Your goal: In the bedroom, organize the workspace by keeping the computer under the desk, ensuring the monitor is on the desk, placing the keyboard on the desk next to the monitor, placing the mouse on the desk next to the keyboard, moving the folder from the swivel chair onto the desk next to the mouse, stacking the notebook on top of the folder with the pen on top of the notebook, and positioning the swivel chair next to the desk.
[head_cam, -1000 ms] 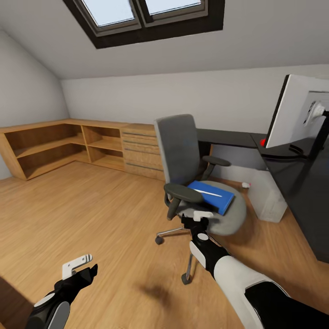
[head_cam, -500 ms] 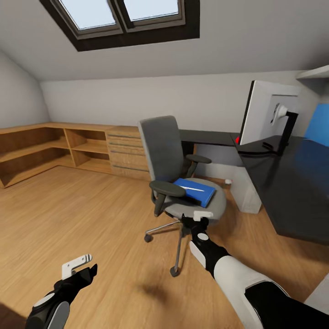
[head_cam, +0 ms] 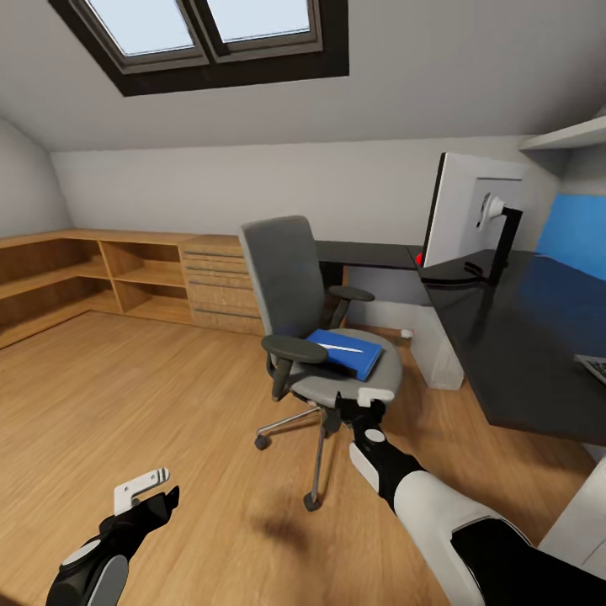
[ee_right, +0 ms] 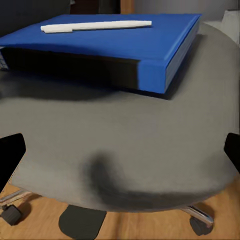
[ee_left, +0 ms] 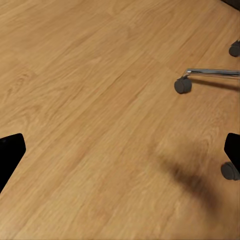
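The grey swivel chair [head_cam: 290,286] stands on the wood floor left of the black desk [head_cam: 513,337]. On its seat [ee_right: 125,145] lies the blue folder [head_cam: 345,352] [ee_right: 125,45], with the white pen [head_cam: 343,346] [ee_right: 95,25] on top. My right gripper [head_cam: 364,404] [ee_right: 120,155] is open at the seat's front edge, a short way from the folder. My left gripper [head_cam: 147,492] [ee_left: 120,155] hangs open low over the floor. The monitor [head_cam: 459,215] stands on the desk, the pale computer [head_cam: 438,353] under it, and a corner of the keyboard [head_cam: 593,367] lies at the right edge. Notebook and mouse are out of view.
Low wooden shelving [head_cam: 76,278] and a wooden chest of drawers [head_cam: 215,282] line the far wall under the skylights. The chair's chrome legs and castors [ee_left: 183,85] spread over the floor near my left gripper. A small pale object [head_cam: 406,333] lies on the floor by the computer.
The camera has swung right, so the whole picture slid left and more of the desk and the keyboard corner came into view. Both grippers stay open.
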Controlling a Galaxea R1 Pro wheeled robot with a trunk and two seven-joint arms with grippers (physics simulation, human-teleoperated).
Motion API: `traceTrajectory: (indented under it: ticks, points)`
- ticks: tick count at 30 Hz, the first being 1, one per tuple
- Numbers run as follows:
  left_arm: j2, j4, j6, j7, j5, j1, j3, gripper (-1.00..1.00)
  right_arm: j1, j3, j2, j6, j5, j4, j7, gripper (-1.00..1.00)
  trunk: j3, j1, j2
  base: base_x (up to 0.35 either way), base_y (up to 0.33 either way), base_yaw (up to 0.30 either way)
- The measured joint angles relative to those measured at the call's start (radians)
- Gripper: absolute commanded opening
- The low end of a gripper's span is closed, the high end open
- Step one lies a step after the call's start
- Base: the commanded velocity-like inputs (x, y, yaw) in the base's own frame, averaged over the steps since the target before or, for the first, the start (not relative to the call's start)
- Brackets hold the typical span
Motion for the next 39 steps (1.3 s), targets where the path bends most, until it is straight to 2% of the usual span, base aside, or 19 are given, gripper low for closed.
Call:
traceTrajectory:
  ticks: [2, 4, 5, 6, 7, 10, 13, 18, 22, 24, 28, 34, 39]
  points:
    - [0.000, 0.000, 0.000, 0.000, 0.000, 0.000, 0.000, 1.00, 0.000, -0.001, 0.000, -0.006, -0.036, 0.000, 0.000, 1.00, 0.000, 0.000, 0.000, 0.000, 0.000, -0.004]
    - [0.000, 0.000, 0.000, 0.000, 0.000, 0.000, 0.000, 1.00, 0.000, -0.003, 0.000, -0.010, -0.132, 0.000, 0.000, 1.00, 0.000, 0.000, 0.000, 0.000, 0.000, -0.002]
    - [0.000, 0.000, 0.000, 0.000, 0.000, 0.000, 0.000, 1.00, 0.000, -0.003, 0.000, -0.011, -0.158, 0.000, 0.000, 1.00, 0.000, 0.000, 0.000, 0.000, 0.000, 0.000]
    - [0.000, 0.000, 0.000, 0.000, 0.000, 0.000, 0.000, 1.00, 0.000, -0.003, 0.000, -0.012, -0.206, 0.000, 0.001, 1.00, 0.000, 0.000, 0.000, 0.000, 0.000, 0.000]
    - [0.000, 0.000, 0.000, 0.000, 0.000, 0.000, 0.000, 1.00, 0.000, -0.002, 0.000, -0.012, -0.303, 0.000, 0.001, 1.00, 0.000, 0.000, 0.000, 0.000, 0.000, 0.000]
    - [0.000, 0.000, 0.000, 0.000, 0.000, 0.000, 0.000, 1.00, 0.000, -0.003, 0.000, -0.012, -0.364, 0.000, 0.002, 1.00, 0.000, 0.000, 0.000, 0.000, 0.000, 0.000]
    - [0.000, 0.000, -0.001, 0.001, 0.000, 0.000, -0.001, 1.00, 0.000, -0.003, 0.000, -0.012, -0.414, 0.000, 0.003, 1.00, 0.000, 0.000, 0.000, 0.000, 0.000, 0.000]
    - [0.000, 0.000, -0.001, 0.001, 0.000, 0.000, -0.001, 1.00, 0.000, -0.016, -0.001, -0.013, -0.453, 0.000, 0.002, 1.00, 0.000, 0.000, 0.000, 0.000, 0.000, 0.000]
    - [0.000, 0.000, -0.001, 0.001, 0.000, 0.000, -0.001, 1.00, 0.000, -0.045, -0.020, -0.012, -0.483, -0.003, 0.001, 1.00, 0.000, 0.000, 0.000, 0.000, 0.000, 0.000]
    - [0.000, 0.000, -0.001, 0.001, 0.000, 0.000, -0.002, 1.00, 0.000, -0.078, -0.036, -0.011, -0.514, -0.014, 0.000, 1.00, 0.000, 0.000, 0.000, 0.000, 0.000, 0.000]
    - [0.000, 0.001, -0.001, 0.002, 0.000, 0.000, -0.003, 1.00, 0.000, -0.106, -0.053, -0.010, -0.543, -0.028, 0.000, 1.00, 0.000, 0.000, 0.000, 0.000, 0.000, 0.000]
    - [0.000, 0.001, -0.001, 0.002, 0.000, 0.000, -0.003, 1.00, 0.000, -0.131, -0.071, -0.004, -0.598, -0.035, -0.003, 1.00, 0.000, 0.000, 0.000, 0.000, 0.000, 0.000]
    - [0.000, 0.001, -0.001, 0.002, 0.000, 0.000, -0.003, 1.00, -0.001, -0.135, -0.091, 0.006, -0.690, -0.036, -0.004, 1.00, 0.000, 0.000, 0.000, 0.000, 0.000, 0.000]
